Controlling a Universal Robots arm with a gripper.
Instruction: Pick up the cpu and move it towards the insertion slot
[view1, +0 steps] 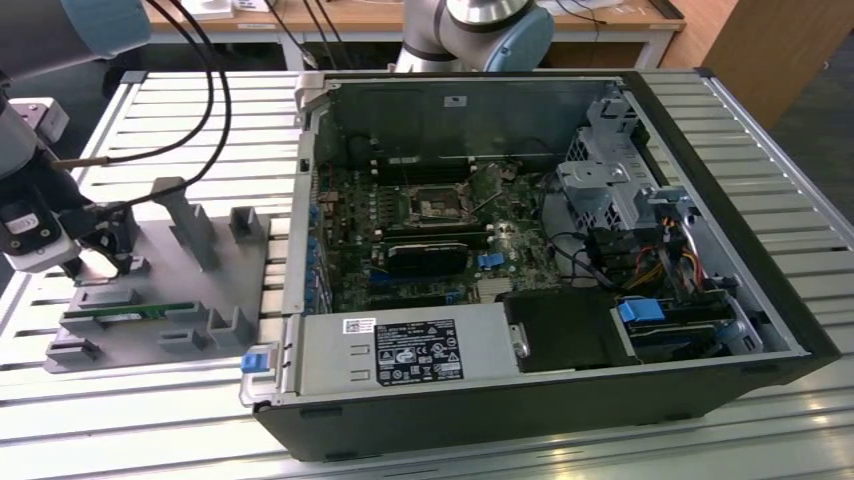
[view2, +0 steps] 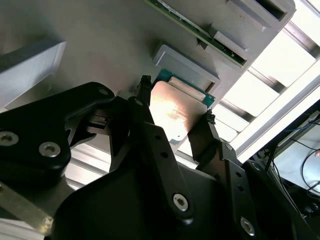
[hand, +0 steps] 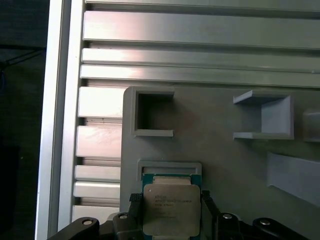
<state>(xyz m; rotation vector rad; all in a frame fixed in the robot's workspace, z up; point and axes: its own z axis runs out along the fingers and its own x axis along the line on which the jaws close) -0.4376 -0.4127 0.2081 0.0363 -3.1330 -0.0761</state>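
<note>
Second wrist view: your gripper (view2: 177, 100) pinches the cpu (view2: 176, 116) by opposite edges, with the insertion slot (view1: 437, 203) well off to the exterior view's right.

Tray on the exterior view's left, open computer case on its right — both on one slatted table.

The tray (view1: 160, 262) lies flat on the table (view1: 160, 120), just beside the computer case (view1: 534, 415). At the tray's edge farthest from the case the gripper (view2: 177, 100) stands over it, its fingers (hand: 136, 207) on either side of the cpu (hand: 171, 207) and touching its edges; the cpu lies against a raised bracket (hand: 169, 167) of the tray. A memory stick (view1: 120, 312) lies along the tray's side nearer the camera. Inside the case the insertion slot (view1: 434, 203) sits toward the back — well apart from the cpu — with the power supply (view1: 400, 355) nearest the camera.
</note>
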